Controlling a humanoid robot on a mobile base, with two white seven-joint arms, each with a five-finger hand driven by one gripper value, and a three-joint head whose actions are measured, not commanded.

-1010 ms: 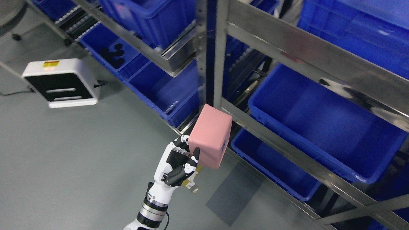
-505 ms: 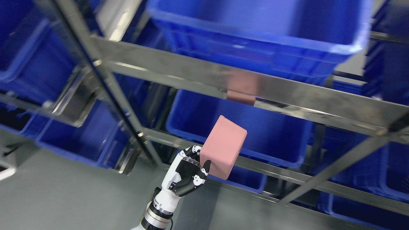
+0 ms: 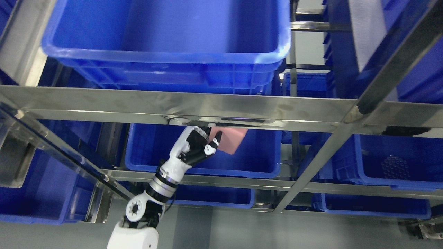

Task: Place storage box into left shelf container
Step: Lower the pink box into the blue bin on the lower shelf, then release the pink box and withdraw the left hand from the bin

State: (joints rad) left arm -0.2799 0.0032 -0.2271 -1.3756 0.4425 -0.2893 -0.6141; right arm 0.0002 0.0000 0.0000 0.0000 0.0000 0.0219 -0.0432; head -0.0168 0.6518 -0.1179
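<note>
My left hand point(image 3: 202, 147) comes up from the bottom left and is shut on a pink storage box point(image 3: 230, 141). The box's top is hidden behind the steel shelf rail point(image 3: 221, 107). Hand and box are held over the open blue container point(image 3: 207, 162) on the middle shelf level, near its back half. The right hand is not in view.
A large blue bin point(image 3: 166, 55) sits on the shelf above the rail. Further blue bins stand at the right point(image 3: 394, 169), at the lower left point(image 3: 38, 193) and below point(image 3: 214, 197). Slanted steel posts point(image 3: 346, 138) cross the view. Grey floor shows at the bottom.
The camera has swung towards the shelf, so the whole picture has shifted. My left arm has reached forward and up, carrying the pink box from in front of the shelf into the space over the middle container.
</note>
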